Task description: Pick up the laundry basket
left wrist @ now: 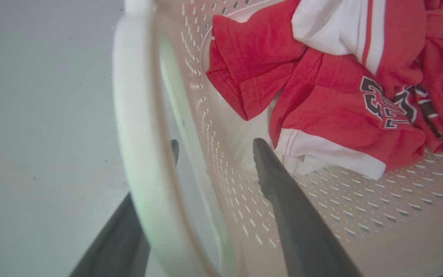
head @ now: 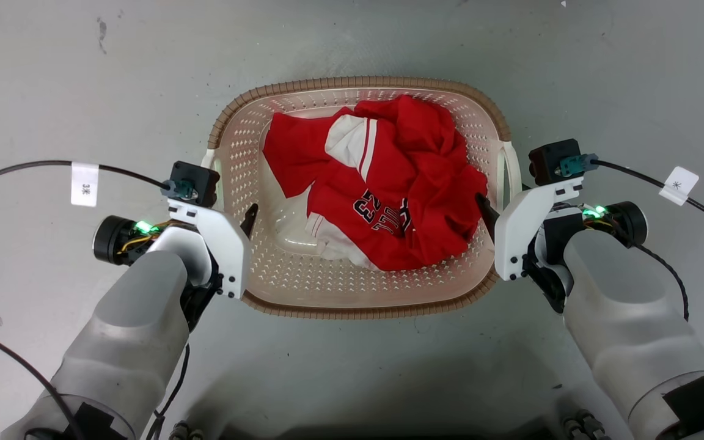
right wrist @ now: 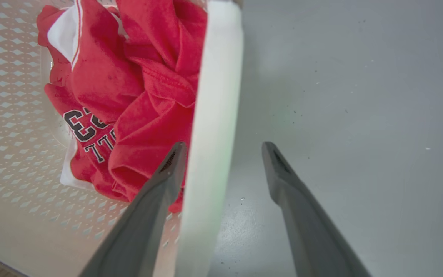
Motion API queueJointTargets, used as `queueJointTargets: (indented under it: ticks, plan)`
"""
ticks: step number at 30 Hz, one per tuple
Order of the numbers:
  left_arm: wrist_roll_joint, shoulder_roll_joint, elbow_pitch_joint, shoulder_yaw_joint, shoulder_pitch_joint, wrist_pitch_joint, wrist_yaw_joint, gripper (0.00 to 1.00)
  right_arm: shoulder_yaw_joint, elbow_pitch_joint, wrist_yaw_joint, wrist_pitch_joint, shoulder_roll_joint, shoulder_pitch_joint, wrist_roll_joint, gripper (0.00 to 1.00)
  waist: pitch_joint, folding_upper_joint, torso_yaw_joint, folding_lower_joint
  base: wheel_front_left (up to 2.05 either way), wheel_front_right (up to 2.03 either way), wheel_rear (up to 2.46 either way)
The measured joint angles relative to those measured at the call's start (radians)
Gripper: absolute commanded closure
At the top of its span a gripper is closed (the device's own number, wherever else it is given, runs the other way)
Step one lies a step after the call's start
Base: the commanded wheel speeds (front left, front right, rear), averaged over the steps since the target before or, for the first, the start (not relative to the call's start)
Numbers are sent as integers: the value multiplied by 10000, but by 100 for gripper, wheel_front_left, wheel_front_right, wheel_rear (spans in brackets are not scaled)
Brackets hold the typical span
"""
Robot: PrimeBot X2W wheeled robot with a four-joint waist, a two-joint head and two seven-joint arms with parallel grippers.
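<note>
Laundry basket [head: 358, 82], cream perforated plastic, brown woven-look rim, standing on grey floor [head: 83, 91], crumpled red-and-white jersey [head: 388, 183] inside; flanking it, left gripper [left wrist: 216, 143] and right gripper [right wrist: 224, 146], fingers spread astride white loop handles [left wrist: 133, 115], apparently poised for a level two-sided lift.

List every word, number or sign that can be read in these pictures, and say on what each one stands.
"23": dark number, seen upside down, on the red jersey in the laundry basket.
"ULL": part of a word beside that number on the same jersey; the rest is hidden in folds.
"3" and a second mark: on the white tag on the left arm's cable; the second mark is too small to read.
"*": a star-like sign on the white tag on the right arm's cable.
</note>
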Motion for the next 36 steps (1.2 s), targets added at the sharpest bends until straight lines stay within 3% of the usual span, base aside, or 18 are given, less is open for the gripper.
queueJointTargets:
  ticks: [1, 2, 3, 14, 25, 36]
  plan:
    - [-127, 21, -6, -125, -38, 8, 0, 13, 31, 54, 0, -23, 0, -39, 36, 0, 28, 0, 5, 0, 0, 0, 0]
    - [-278, 21, -42, -245, -48, 36, 0, 100, 46, 109, 0, -23, 0, -84, 65, 33, 45, 0, 17, 0, 0, 0, 0]
    - [-426, 23, -96, -382, -49, 81, -2, 100, 73, 155, 0, -23, 0, -131, 88, 100, 54, 0, 28, 0, 0, 0, 0]
    - [-2178, 330, -527, -1925, -24, 445, 4, 100, 178, 685, -4, 535, 17, -280, 199, 100, -463, 0, 61, 0, 0, 0, 0]
    - [-4301, 1103, -1672, -3503, 556, 2554, 10, 100, 155, 809, -2, 3281, 54, 181, 263, 100, -2441, 0, -69, -1, 0, 0, 0]
    - [-6322, 1896, -2583, -4481, 1197, 4897, 10, 100, 1083, 383, -2, 6006, 100, 936, 1463, 100, -5138, 0, -263, -2, 0, 0, 0]
